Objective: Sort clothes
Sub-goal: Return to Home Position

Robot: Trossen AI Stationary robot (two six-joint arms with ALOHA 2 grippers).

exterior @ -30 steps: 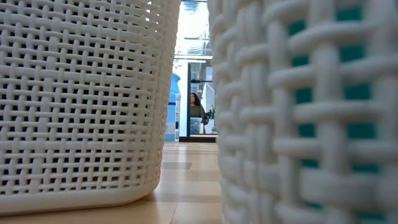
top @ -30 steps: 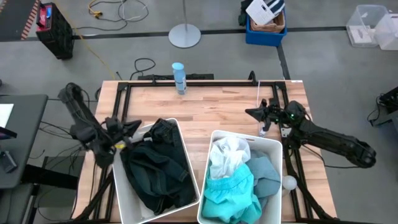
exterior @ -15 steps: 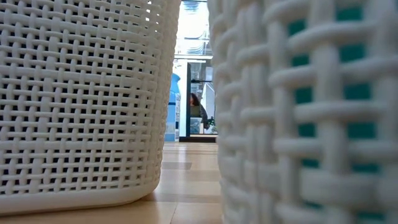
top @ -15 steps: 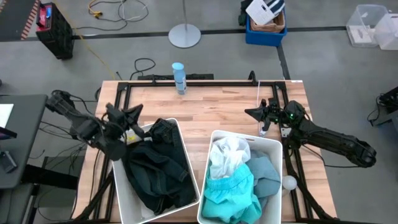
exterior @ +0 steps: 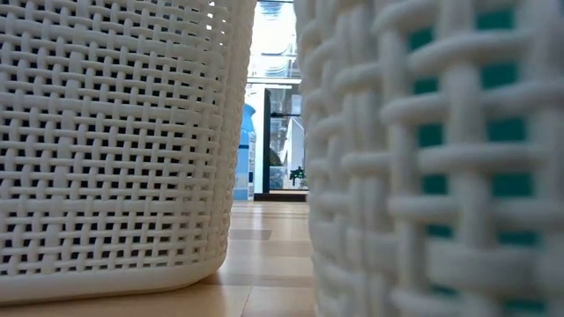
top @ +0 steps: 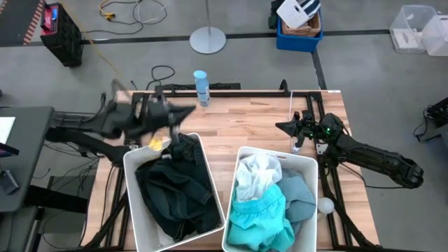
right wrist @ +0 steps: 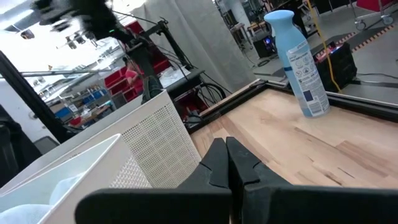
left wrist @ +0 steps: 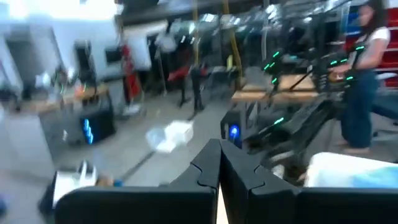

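Black and dark green clothes (top: 175, 185) lie heaped in the left white bin (top: 133, 210). White, turquoise and pale grey-blue clothes (top: 269, 196) lie in the right white bin (top: 308, 164). My left gripper (top: 189, 112) is shut and empty, raised above the table beyond the left bin's far edge; its shut fingers (left wrist: 217, 165) show in the left wrist view. My right gripper (top: 280, 127) is shut and empty over the table beyond the right bin; its shut fingers (right wrist: 225, 158) show in the right wrist view.
A slim blue bottle (top: 201, 87) stands at the table's far edge and shows in the right wrist view (right wrist: 298, 62). Bare wood lies between the bottle and the bins. In the low view both bins' woven walls (exterior: 115, 132) fill the picture. A person (left wrist: 364, 68) stands beyond the table.
My left gripper has risen from the left bin's far-left corner and swung toward the table's far edge, ending beyond the bin near the bottle, blurred by motion. The clothes in both bins lie unchanged.
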